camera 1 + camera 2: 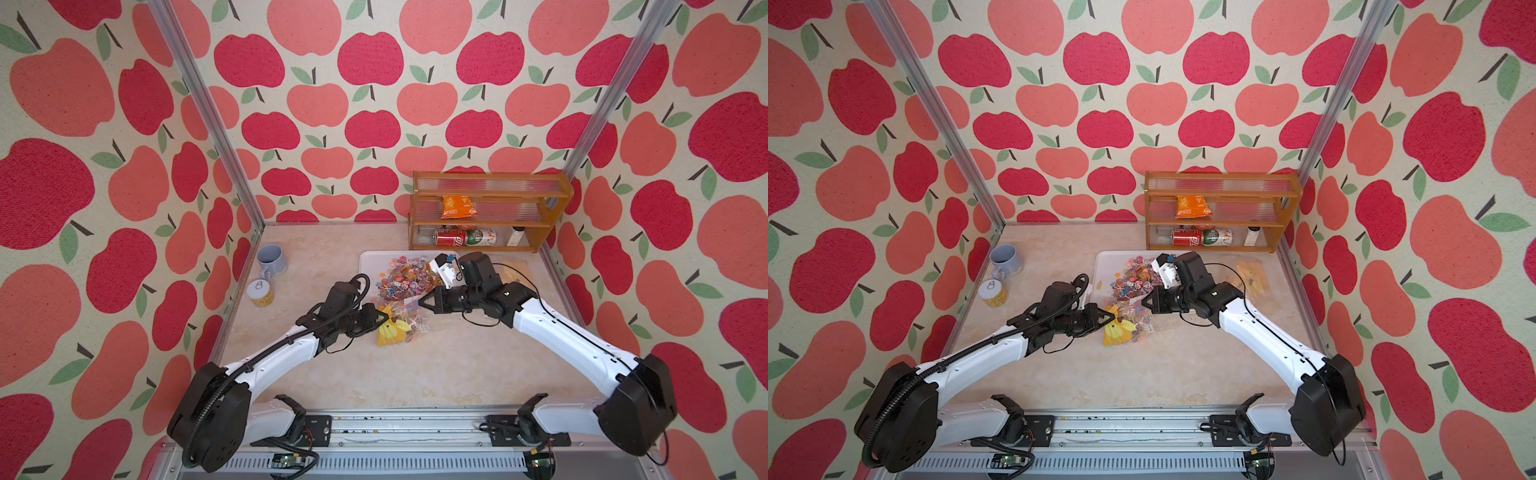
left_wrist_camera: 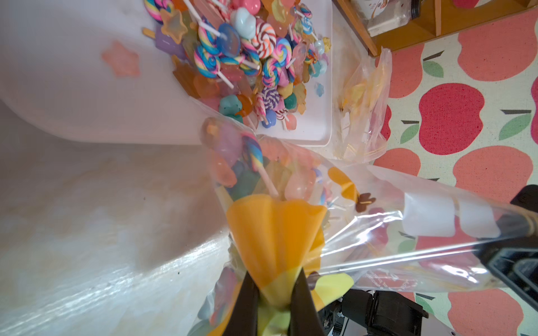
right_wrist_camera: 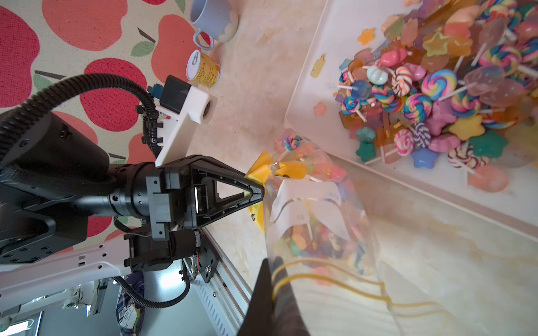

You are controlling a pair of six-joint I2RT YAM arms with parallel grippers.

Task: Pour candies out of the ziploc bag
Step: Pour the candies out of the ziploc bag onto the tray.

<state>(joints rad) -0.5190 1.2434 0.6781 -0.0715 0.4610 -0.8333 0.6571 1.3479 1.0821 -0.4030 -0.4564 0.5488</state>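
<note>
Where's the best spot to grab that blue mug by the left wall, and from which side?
Probably the rim, from above, one finger inside: the blue mug stands upright with its mouth open. Its handle faces the robot's base, so a front approach could take that instead.

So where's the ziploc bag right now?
In both top views the ziploc bag is mid-table, held by the left gripper and right gripper, just nearer the robot than the white tray holding heaped candies.
</note>
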